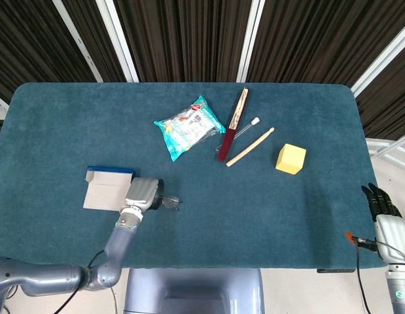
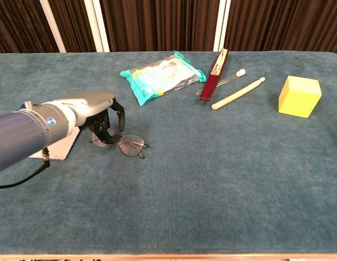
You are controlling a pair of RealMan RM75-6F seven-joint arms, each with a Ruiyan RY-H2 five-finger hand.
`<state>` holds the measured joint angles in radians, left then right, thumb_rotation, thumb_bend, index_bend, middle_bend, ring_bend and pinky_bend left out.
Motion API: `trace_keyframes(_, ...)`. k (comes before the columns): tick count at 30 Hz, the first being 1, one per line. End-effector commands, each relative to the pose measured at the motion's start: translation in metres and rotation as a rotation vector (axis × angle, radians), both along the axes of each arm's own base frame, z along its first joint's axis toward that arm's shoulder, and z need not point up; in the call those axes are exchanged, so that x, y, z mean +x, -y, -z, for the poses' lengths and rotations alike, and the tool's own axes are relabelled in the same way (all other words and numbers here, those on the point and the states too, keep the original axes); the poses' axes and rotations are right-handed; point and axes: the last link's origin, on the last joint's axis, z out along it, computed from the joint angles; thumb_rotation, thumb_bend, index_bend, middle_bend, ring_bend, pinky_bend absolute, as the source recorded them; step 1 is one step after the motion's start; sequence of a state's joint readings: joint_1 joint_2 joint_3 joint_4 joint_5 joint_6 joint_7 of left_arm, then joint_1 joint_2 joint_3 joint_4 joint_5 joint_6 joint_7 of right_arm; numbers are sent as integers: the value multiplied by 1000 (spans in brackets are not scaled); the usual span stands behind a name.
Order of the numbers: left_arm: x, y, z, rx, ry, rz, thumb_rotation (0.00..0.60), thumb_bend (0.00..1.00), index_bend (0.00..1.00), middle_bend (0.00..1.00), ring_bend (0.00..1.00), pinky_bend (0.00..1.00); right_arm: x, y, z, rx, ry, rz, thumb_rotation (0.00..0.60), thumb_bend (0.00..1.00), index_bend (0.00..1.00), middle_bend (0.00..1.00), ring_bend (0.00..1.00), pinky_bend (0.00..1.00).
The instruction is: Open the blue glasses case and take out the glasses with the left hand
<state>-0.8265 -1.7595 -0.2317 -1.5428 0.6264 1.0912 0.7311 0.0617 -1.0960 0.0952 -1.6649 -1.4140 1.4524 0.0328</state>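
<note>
The blue glasses case (image 1: 108,188) lies open and flat at the table's left front, its pale lining up and its blue edge at the back; in the chest view my left arm hides most of the case (image 2: 59,153). My left hand (image 1: 143,192) (image 2: 105,117) is to the right of the case and has the thin-framed glasses (image 1: 168,202) (image 2: 124,143) at its fingertips. One lens shows on each side of the fingers, close to the cloth. My right hand (image 1: 383,212) hangs off the table's right front corner, holding nothing, fingers open.
A teal snack packet (image 1: 188,127), a dark red flat stick (image 1: 233,124), a clear tube with a white cap (image 1: 245,128) and a wooden stick (image 1: 250,146) lie at the middle back. A yellow block (image 1: 291,158) stands to their right.
</note>
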Motion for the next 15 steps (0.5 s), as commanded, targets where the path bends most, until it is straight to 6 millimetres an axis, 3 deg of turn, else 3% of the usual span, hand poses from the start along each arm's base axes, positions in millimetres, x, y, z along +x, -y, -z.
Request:
trace_keyframes(1, 3, 0, 1, 8, 9, 5, 600, 248, 357, 1000, 958, 982, 0, 0, 0, 0, 0, -1, 600, 220, 0, 0, 0, 215)
trace_keyframes(5, -1, 2, -9, 35, 10, 24, 600, 216, 321, 999, 927, 978, 0, 0, 0, -1, -1, -1, 600, 220, 0, 0, 0, 216)
trace_keyframes(8, -8, 7, -30, 74, 38, 50, 600, 215, 296, 934, 838, 911, 0, 0, 0, -1, -2, -1, 600, 220, 0, 0, 0, 216)
trace_keyframes(11, -24, 20, -61, 139, 45, 108, 600, 214, 215, 740, 670, 742, 0, 0, 0, -1, -4, -3, 600, 220, 0, 0, 0, 215)
trace_keyframes(15, -54, 41, -101, 207, 23, 153, 600, 206, 108, 409, 378, 456, 1, -1, 0, -1, -12, -8, 600, 219, 0, 0, 0, 216)
